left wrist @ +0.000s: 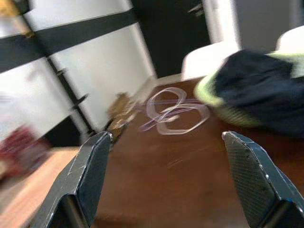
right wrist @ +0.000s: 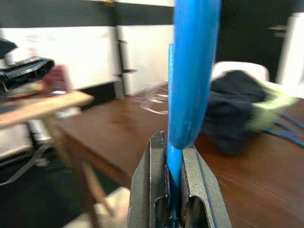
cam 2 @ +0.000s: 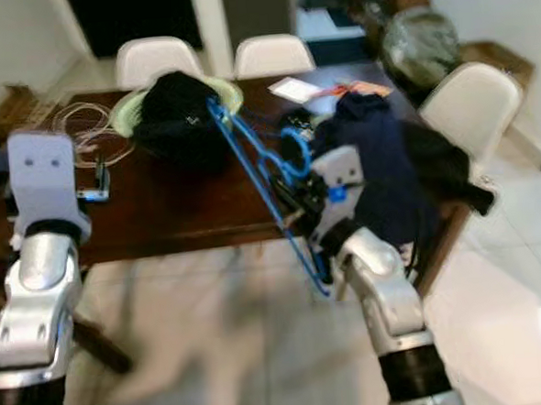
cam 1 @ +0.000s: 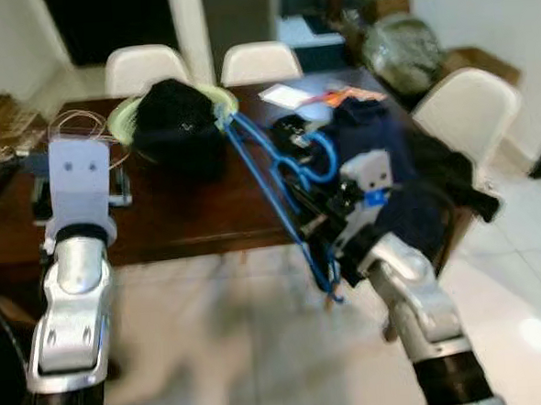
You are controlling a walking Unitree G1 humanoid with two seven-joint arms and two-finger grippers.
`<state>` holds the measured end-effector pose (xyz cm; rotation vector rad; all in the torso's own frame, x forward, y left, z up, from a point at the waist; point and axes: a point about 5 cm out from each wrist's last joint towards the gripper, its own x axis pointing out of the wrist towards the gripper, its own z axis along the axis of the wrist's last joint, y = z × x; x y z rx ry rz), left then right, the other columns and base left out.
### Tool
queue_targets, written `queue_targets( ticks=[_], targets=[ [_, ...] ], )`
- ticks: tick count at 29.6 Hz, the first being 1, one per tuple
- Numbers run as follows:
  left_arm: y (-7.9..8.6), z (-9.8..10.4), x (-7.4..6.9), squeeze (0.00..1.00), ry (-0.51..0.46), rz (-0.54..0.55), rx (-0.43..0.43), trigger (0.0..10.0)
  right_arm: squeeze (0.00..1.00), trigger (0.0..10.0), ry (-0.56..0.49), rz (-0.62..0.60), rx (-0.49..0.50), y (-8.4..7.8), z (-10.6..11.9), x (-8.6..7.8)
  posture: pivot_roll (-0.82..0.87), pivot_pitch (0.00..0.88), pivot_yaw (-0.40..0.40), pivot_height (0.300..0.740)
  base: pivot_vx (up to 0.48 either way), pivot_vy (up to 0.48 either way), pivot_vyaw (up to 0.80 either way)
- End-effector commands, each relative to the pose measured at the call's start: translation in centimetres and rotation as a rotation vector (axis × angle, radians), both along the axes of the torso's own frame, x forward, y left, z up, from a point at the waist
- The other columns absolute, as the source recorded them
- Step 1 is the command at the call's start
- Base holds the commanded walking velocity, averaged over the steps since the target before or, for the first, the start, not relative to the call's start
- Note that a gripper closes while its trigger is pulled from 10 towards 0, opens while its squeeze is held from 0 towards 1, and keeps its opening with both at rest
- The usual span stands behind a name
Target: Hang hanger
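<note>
A blue hanger (cam 1: 279,188) stands clamped in my right gripper (right wrist: 172,164), which is shut on its thin bar in front of the dark wooden table (cam 1: 189,217). Its long arms run from the green bowl (cam 1: 211,98) down past the table's front edge, and its hook (cam 1: 321,155) curls above my wrist. In the right wrist view the hanger (right wrist: 190,76) rises straight up from between the fingers. My left gripper (left wrist: 166,180) is held open over the table's left part, with nothing between its fingers (left wrist: 90,171).
A black garment (cam 1: 178,112) fills the green bowl. Dark navy clothing (cam 1: 387,159) is heaped on the table's right end. White chairs (cam 1: 262,61) stand behind and one (cam 1: 467,108) at the right. Looped cable (cam 1: 82,122) and papers (cam 1: 287,94) lie on the table.
</note>
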<state>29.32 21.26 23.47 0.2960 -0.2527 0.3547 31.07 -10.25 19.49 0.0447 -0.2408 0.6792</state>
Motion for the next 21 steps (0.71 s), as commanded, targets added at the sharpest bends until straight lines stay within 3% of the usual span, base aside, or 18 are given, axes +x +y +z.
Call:
queue_targets(
  ticks=[1, 8, 14, 21],
  targets=[
    [-0.5, -0.8, 0.2, 0.00, 0.025, -0.027, -0.023, 10.0, 0.00, 10.0, -0.002, -0.042, 0.013, -0.6, 0.1, 0.0, 0.00, 0.070, 0.030, 0.740, 0.000, 0.000, 0.00],
    [-0.7, -1.8, 0.3, 0.00, 0.058, -0.057, -0.052, 10.0, 0.00, 10.0, 0.018, -0.068, 0.017, -0.7, -0.1, 0.2, -0.01, 0.070, 0.030, 0.740, 0.000, 0.000, 0.00],
    [-0.7, -3.0, 0.1, 0.00, 0.090, -0.079, -0.102, 10.0, 0.00, 10.0, 0.021, -0.068, 0.010, -0.8, -0.3, 0.1, -0.01, 0.073, 0.029, 0.740, 0.444, 0.000, 0.00],
    [-0.6, -3.0, 0.1, 0.00, 0.089, -0.076, -0.104, 10.0, 0.00, 10.0, 0.035, -0.069, -0.002, -0.7, -0.7, 0.1, -0.01, 0.072, 0.027, 0.740, 0.368, 0.000, 0.00]
  ],
)
